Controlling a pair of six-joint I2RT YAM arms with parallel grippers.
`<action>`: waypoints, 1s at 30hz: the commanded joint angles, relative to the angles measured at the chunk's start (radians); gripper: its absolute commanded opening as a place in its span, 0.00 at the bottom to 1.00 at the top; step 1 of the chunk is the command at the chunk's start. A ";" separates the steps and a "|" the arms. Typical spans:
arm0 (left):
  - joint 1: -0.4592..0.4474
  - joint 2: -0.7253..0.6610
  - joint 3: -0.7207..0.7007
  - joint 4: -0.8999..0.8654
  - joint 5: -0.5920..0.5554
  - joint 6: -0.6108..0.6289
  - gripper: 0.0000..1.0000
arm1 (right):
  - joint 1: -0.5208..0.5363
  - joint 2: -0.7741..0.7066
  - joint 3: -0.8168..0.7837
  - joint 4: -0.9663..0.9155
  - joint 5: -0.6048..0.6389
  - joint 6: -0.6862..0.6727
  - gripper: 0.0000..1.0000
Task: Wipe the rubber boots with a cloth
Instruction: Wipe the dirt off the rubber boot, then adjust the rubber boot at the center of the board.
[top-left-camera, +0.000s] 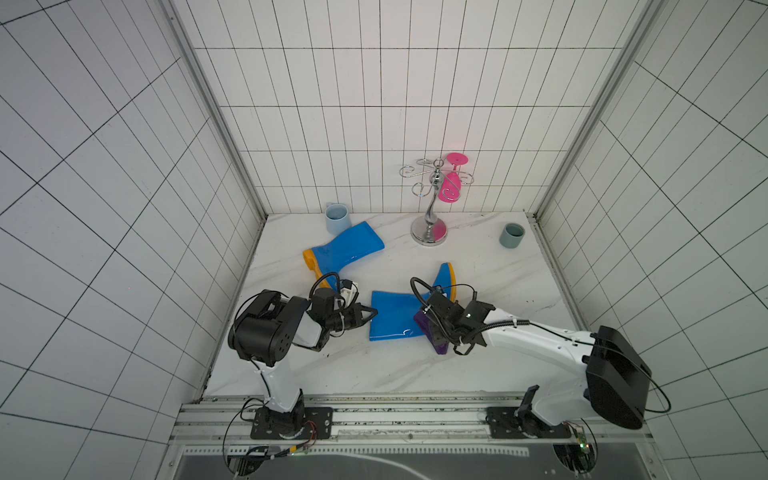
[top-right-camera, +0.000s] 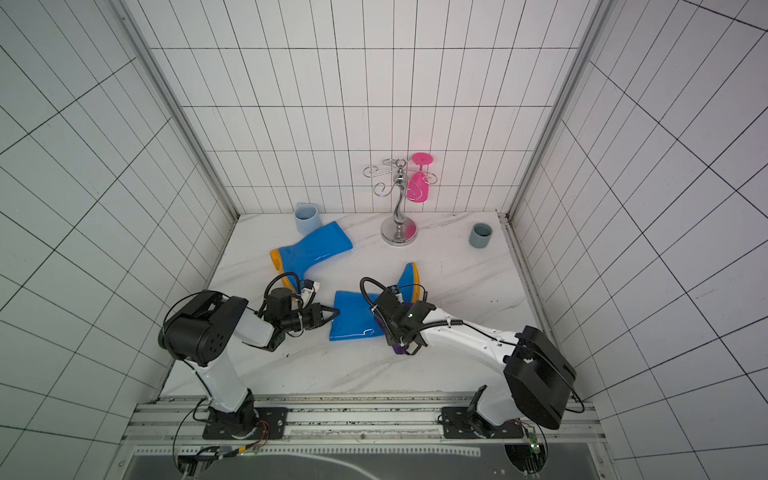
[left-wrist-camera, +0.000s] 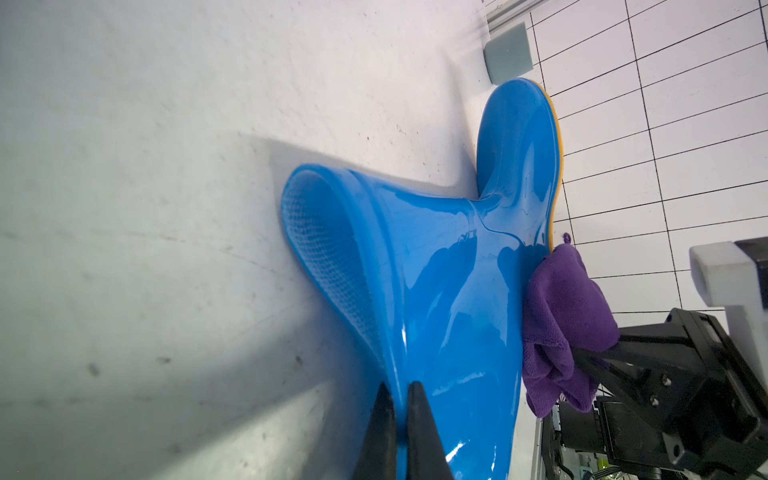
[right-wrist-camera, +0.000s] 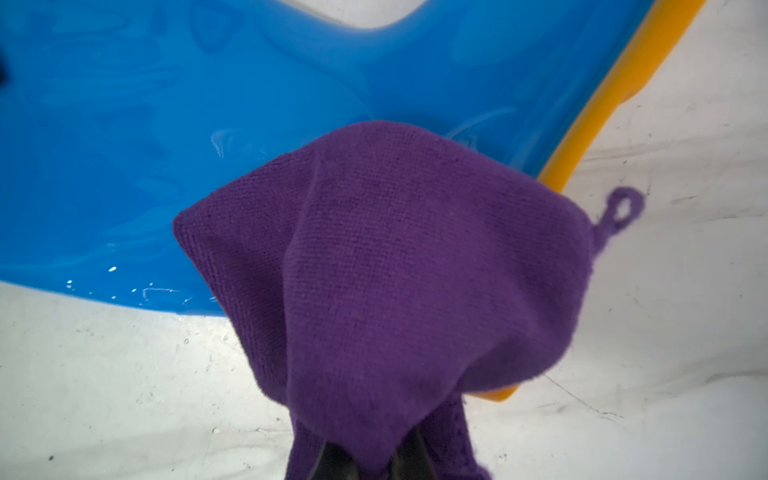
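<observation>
Blue mug: back left, upright.
Far boot: on its side, cuff near mug, orange sole facing left.
Left gripper: clamped on the cuff rim of near boot.
Near boot: on its side at table centre, toe pointing back.
Cloth: purple, bunched, draped over near boot's heel.
Right gripper: closed on cloth.
Chrome rack: back centre, pink glass hanging inverted.
Grey cup: back right, upright.
</observation>
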 joint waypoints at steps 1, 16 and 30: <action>0.005 0.015 -0.027 -0.050 -0.016 -0.001 0.00 | 0.033 0.023 -0.054 -0.003 -0.007 0.070 0.00; 0.005 0.014 -0.025 -0.054 -0.015 0.000 0.00 | -0.069 -0.127 0.061 -0.090 0.097 0.012 0.00; 0.005 0.004 -0.026 -0.052 -0.007 -0.007 0.00 | -0.656 -0.325 -0.139 0.051 -0.122 -0.103 0.00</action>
